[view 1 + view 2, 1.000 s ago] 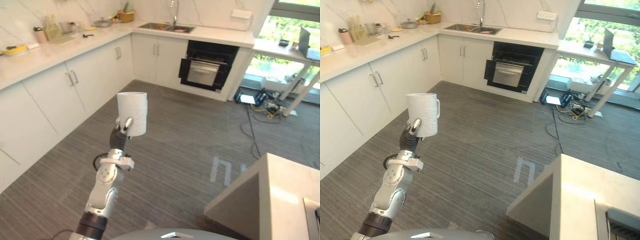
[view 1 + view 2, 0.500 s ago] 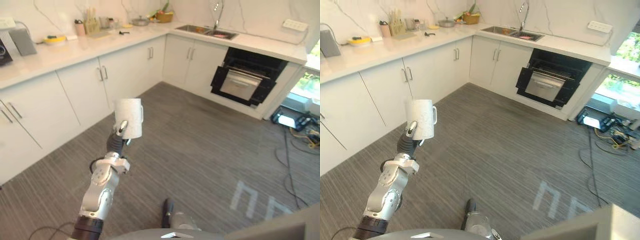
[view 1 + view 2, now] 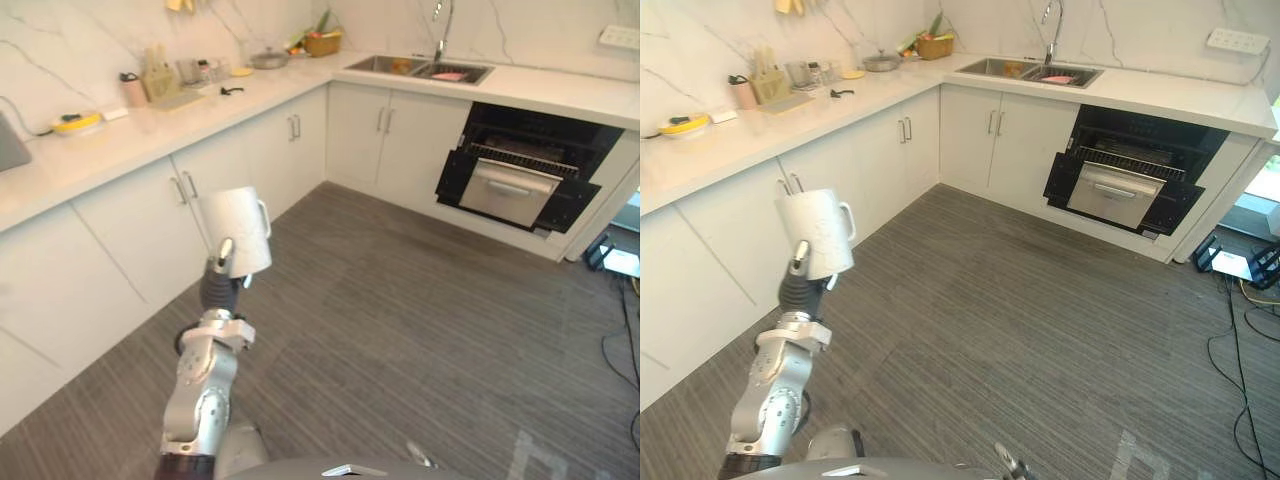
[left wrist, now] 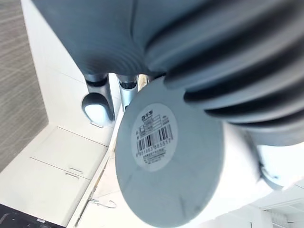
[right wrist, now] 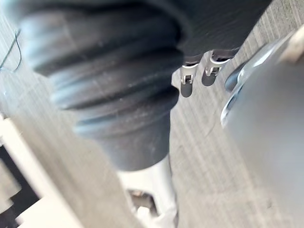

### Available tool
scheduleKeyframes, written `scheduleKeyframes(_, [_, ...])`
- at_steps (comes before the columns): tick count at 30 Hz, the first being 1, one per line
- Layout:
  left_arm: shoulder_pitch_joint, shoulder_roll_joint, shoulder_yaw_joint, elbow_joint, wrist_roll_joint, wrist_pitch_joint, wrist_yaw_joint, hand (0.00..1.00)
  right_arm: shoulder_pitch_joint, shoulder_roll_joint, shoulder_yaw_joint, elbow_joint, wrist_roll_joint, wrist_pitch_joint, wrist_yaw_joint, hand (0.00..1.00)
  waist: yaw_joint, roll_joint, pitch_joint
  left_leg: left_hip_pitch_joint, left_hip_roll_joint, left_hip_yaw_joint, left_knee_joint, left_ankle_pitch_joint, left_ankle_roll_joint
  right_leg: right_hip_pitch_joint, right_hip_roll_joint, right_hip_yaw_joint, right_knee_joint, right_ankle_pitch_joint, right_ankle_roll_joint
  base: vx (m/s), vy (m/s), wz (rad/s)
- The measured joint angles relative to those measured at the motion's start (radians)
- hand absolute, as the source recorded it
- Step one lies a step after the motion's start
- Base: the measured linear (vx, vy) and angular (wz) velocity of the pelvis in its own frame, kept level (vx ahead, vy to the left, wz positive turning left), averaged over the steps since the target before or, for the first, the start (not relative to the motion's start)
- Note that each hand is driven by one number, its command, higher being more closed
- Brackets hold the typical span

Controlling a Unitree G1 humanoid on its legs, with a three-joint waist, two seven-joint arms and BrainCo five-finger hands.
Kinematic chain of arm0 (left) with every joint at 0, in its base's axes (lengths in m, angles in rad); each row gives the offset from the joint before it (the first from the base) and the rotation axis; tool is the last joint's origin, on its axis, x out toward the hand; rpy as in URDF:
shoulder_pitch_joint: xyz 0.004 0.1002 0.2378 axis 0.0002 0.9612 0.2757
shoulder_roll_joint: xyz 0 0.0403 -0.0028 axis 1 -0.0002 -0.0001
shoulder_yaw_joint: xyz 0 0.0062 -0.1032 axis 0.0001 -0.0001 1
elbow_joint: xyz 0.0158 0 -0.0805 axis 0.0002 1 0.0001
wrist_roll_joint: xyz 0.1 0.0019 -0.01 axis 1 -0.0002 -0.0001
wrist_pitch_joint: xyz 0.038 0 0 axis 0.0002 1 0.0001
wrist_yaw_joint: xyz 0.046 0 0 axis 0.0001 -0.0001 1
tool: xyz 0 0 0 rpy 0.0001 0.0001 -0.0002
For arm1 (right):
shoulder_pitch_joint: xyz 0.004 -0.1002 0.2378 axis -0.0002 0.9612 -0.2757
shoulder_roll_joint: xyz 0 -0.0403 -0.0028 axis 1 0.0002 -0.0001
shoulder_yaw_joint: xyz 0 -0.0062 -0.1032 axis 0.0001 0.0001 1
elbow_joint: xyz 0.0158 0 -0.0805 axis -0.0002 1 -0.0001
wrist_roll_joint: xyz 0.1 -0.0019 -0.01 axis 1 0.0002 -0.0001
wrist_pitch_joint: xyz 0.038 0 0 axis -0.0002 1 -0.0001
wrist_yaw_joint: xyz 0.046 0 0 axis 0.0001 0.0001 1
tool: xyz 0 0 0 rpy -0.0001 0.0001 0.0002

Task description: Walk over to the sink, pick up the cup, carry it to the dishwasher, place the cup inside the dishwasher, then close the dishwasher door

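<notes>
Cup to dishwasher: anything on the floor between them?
Nothing: between the cup, held up in the left hand, and the open dishwasher there is only bare grey floor, seen in both eye views.

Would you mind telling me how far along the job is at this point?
Pickup looks done: the left robot hand holds the cup over the floor. Carrying is in hand; the dishwasher stands open across the room. Left: place the cup inside, then shut it.
</notes>
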Motion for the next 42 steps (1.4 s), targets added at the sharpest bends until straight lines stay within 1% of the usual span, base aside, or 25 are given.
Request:
scheduleKeyframes(2, [0.048, 0.002, 0.003, -0.01, 0.021, -0.032, -0.007, 1.0, -0.038, -0.012, 0.032, -0.022, 0.04, -0.047, 0.0, 0.0, 0.01, -0.002, -0.004, -0.002, -0.079, -0.057, -0.363, 0.082, -0.049, 0.038, -0.034, 0.059, 0.005, -0.055, 0.057, 0.58, 0.235, -0.77])
scheduleKeyframes(4, [0.048, 0.015, 0.004, 0.034, 0.049, -0.069, -0.026, 1.0, -0.06, -0.009, 0.042, -0.008, 0.08, -0.078, -0.003, 0.0, 0.021, 0.001, -0.004, -0.005, -0.088, -0.074, -0.413, 0.161, -0.054, 0.09, -0.044, 0.11, 0.006, -0.109, 0.098, 0.59, 0.306, -0.81])
scheduleKeyframes(5, [0.05, 0.042, 0.011, 0.067, 0.067, -0.091, -0.033, 1.0, -0.078, 0.005, 0.049, 0.018, 0.106, -0.084, -0.005, 0.0, 0.025, -0.033, -0.016, 0.016, -0.112, -0.072, -0.377, 0.235, -0.052, 0.116, -0.081, 0.155, 0.019, -0.129, 0.111, 0.51, 0.265, -0.73])
scheduleKeyframes(7, [0.046, 0.059, 0.031, 0.082, 0.09, -0.096, -0.035, 1.0, -0.082, 0.013, 0.047, 0.01, 0.129, -0.095, -0.006, 0.0, 0.017, -0.052, -0.021, 0.013, -0.134, -0.093, -0.292, 0.248, -0.012, 0.097, -0.108, 0.176, 0.117, -0.114, 0.116, 0.61, 0.303, -0.53])
scheduleKeyframes(8, [0.031, 0.075, 0.045, 0.081, 0.094, -0.102, -0.037, 1.0, -0.086, 0.017, 0.043, -0.001, 0.146, -0.098, -0.019, 0.0, 0.001, -0.079, -0.011, 0.033, -0.151, -0.081, -0.226, 0.182, 0.013, 0.067, -0.138, 0.176, 0.261, -0.083, 0.124, 0.61, 0.311, -0.18])
scheduleKeyframes(10, [0.0, 0.081, 0.053, 0.077, 0.097, -0.104, -0.037, 1.0, -0.065, 0.028, 0.026, -0.021, 0.147, -0.095, -0.055, 0.0, -0.008, -0.112, 0.007, 0.128, -0.187, -0.046, -0.217, 0.109, 0.037, -0.03, -0.209, 0.143, 0.567, 0.073, 0.201, 0.58, 0.285, -0.19])
scheduleKeyframes(11, [-0.007, 0.079, 0.062, 0.07, 0.115, -0.111, -0.031, 1.0, -0.05, 0.035, 0.028, -0.035, 0.147, -0.104, -0.053, 0.0, -0.015, -0.117, 0.014, 0.208, -0.207, -0.02, -0.252, 0.078, 0.053, -0.11, -0.287, 0.096, 0.764, 0.206, 0.186, 0.61, 0.279, -0.38])
scheduleKeyframes(12, [-0.012, 0.085, 0.067, 0.066, 0.128, -0.116, -0.023, 1.0, -0.044, 0.037, 0.036, -0.048, 0.142, -0.105, -0.048, 0.0, -0.035, -0.108, 0.021, 0.282, -0.209, -0.012, -0.28, 0.052, 0.062, -0.193, -0.336, 0.03, 0.936, 0.176, 0.109, 0.48, 0.199, -0.35])
scheduleKeyframes(13, [-0.014, 0.085, 0.065, 0.065, 0.131, -0.121, -0.015, 1.0, -0.04, 0.038, 0.045, -0.058, 0.134, -0.11, -0.046, 0.0, -0.043, -0.097, 0.027, 0.321, -0.204, -0.009, -0.298, 0.039, 0.067, -0.229, -0.344, -0.001, 0.991, 0.157, 0.078, 0.49, 0.185, -0.34])
scheduleKeyframes(14, [-0.02, 0.086, 0.057, 0.062, 0.146, -0.14, 0.0, 1.0, -0.031, 0.047, 0.059, -0.09, 0.133, -0.142, -0.044, 0.0, -0.059, -0.072, 0.042, 0.393, -0.191, -0.002, -0.347, 0.016, 0.062, -0.329, -0.328, -0.047, 1.05, 0.121, 0.053, 0.37, 0.123, -0.28])
scheduleKeyframes(16, [-0.036, 0.098, 0.034, 0.063, 0.161, -0.156, 0.012, 1.0, -0.001, 0.061, 0.095, -0.156, 0.129, -0.165, -0.045, 0.0, -0.08, -0.072, 0.042, 0.433, -0.187, 0.001, -0.38, -0.004, 0.056, -0.437, -0.296, -0.071, 0.998, 0.096, 0.066, 0.31, 0.053, -0.05])
scheduleKeyframes(19, [-0.054, 0.104, -0.032, 0.07, 0.164, -0.163, 0.008, 1.0, 0.054, 0.076, 0.122, -0.276, 0.091, -0.182, -0.046, 0.0, -0.115, -0.063, 0.054, 0.504, -0.167, -0.001, -0.406, -0.052, 0.027, -0.511, -0.23, -0.175, 0.533, 0.104, 0.094, 0.53, -0.049, 0.1])
scheduleKeyframes(20, [-0.062, 0.109, -0.055, 0.078, 0.165, -0.166, 0.002, 1.0, 0.071, 0.079, 0.126, -0.3, 0.068, -0.185, -0.049, 0.0, -0.113, -0.062, 0.055, 0.53, -0.159, 0.015, -0.405, -0.077, 0.003, -0.481, -0.193, -0.229, 0.215, 0.178, 0.115, 0.4, -0.059, -0.13])
scheduleKeyframes(22, [-0.065, 0.12, -0.086, 0.078, 0.165, -0.168, -0.001, 1.0, 0.115, 0.084, 0.148, -0.341, 0.042, -0.206, -0.053, 0.0, -0.115, -0.096, 0.053, 0.597, -0.184, 0.027, -0.41, -0.13, -0.028, -0.452, -0.186, -0.259, -0.032, 0.242, 0.142, 0.59, -0.119, -0.13])
scheduleKeyframes(23, [-0.06, 0.105, -0.095, 0.081, 0.166, -0.167, 0.002, 1.0, 0.138, 0.068, 0.161, -0.363, 0.024, -0.214, -0.056, 0.0, -0.118, -0.09, 0.054, 0.655, -0.173, 0.032, -0.41, -0.179, -0.042, -0.446, -0.171, -0.251, 0.005, 0.325, 0.047, 0.63, -0.12, -0.2])
scheduleKeyframes(25, [-0.058, 0.068, -0.121, 0.078, 0.167, -0.171, 0.011, 1.0, 0.154, 0.052, 0.162, -0.408, 0.017, -0.216, -0.06, 0.0, -0.119, -0.02, 0.037, 0.676, -0.123, 0.058, -0.381, -0.205, -0.014, -0.491, -0.137, -0.246, 0.129, 0.321, 0.025, 0.6, -0.114, -0.51])
scheduleKeyframes(28, [-0.081, 0.056, -0.16, 0.078, 0.167, -0.183, 0.031, 1.0, 0.153, 0.073, 0.155, -0.476, -0.003, -0.221, -0.077, 0.0, -0.135, 0.003, 0.032, 0.624, -0.046, 0.089, -0.149, -0.142, 0.053, -0.511, -0.081, -0.239, 0.252, 0.204, -0.065, 0.54, -0.242, -0.54])
scheduleKeyframes(30, [-0.078, 0.05, -0.181, 0.078, 0.168, -0.186, 0.05, 1.0, 0.164, 0.096, 0.141, -0.515, -0.022, -0.22, -0.078, 0.0, -0.129, 0.003, 0.035, 0.524, 0.037, 0.062, 0.123, 0.057, 0.033, -0.447, -0.033, -0.239, 0.247, 0.138, -0.062, 0.53, -0.216, -0.55])
scheduleKeyframes(31, [-0.078, 0.046, -0.184, 0.078, 0.177, -0.19, 0.056, 1.0, 0.178, 0.098, 0.135, -0.533, -0.021, -0.221, -0.076, 0.0, -0.122, 0.004, 0.034, 0.434, 0.078, -0.001, 0.31, 0.225, -0.02, -0.398, -0.002, -0.234, 0.23, 0.105, -0.061, 0.54, -0.136, -0.35])
scheduleKeyframes(32, [-0.077, 0.036, -0.182, 0.079, 0.188, -0.191, 0.057, 1.0, 0.178, 0.098, 0.133, -0.537, -0.028, -0.225, -0.064, 0.0, -0.117, 0.005, 0.037, 0.321, 0.122, -0.035, 0.508, 0.211, -0.021, -0.339, 0.029, -0.23, 0.201, 0.079, -0.062, 0.54, -0.136, -0.21])
scheduleKeyframes(34, [-0.054, 0.037, -0.154, 0.08, 0.197, -0.191, 0.054, 1.0, 0.186, 0.085, 0.135, -0.538, -0.048, -0.233, -0.049, 0.0, -0.111, -0.008, 0.045, 0.184, 0.147, -0.03, 0.63, 0.133, 0.014, -0.226, 0.052, -0.225, 0.131, 0.055, -0.056, 0.59, -0.158, 0.02])
scheduleKeyframes(36, [-0.015, 0.039, -0.116, 0.082, 0.193, -0.195, 0.051, 1.0, 0.176, 0.066, 0.142, -0.538, -0.052, -0.253, -0.042, 0.0, -0.083, -0.028, 0.044, 0.099, 0.119, 0.015, 0.538, 0.054, 0.028, -0.145, 0.058, -0.193, 0.065, 0.043, -0.047, 0.49, -0.134, -0.28])
scheduleKeyframes(38, [0.03, 0.038, -0.076, 0.085, 0.184, -0.202, 0.054, 1.0, 0.117, 0.024, 0.158, -0.535, -0.063, -0.262, -0.041, 0.0, -0.035, -0.018, 0.041, 0.074, 0.013, 0.015, 0.11, -0.008, -0.007, -0.092, 0.038, -0.125, 0.027, 0.043, -0.048, 0.46, -0.069, -0.93])
scheduleKeyframes(40, [0.061, 0.036, -0.063, 0.084, 0.185, -0.204, 0.058, 1.0, 0.077, 0.002, 0.186, -0.539, -0.075, -0.274, -0.041, 0.0, -0.027, -0.017, 0.04, 0.074, -0.05, -0.036, -0.167, 0.023, -0.044, -0.062, 0.024, -0.075, 0.019, 0.035, -0.033, 0.48, -0.009, -0.86])
scheduleKeyframes(42, [0.099, 0.033, -0.068, 0.081, 0.184, -0.204, 0.059, 1.0, 0.055, -0.017, 0.203, -0.54, -0.103, -0.286, -0.039, 0.0, -0.028, -0.014, 0.039, 0.071, -0.099, -0.085, -0.397, 0.131, -0.061, -0.003, 0.011, -0.012, -0.002, 0.009, 0.01, 0.57, 0.098, -0.77])
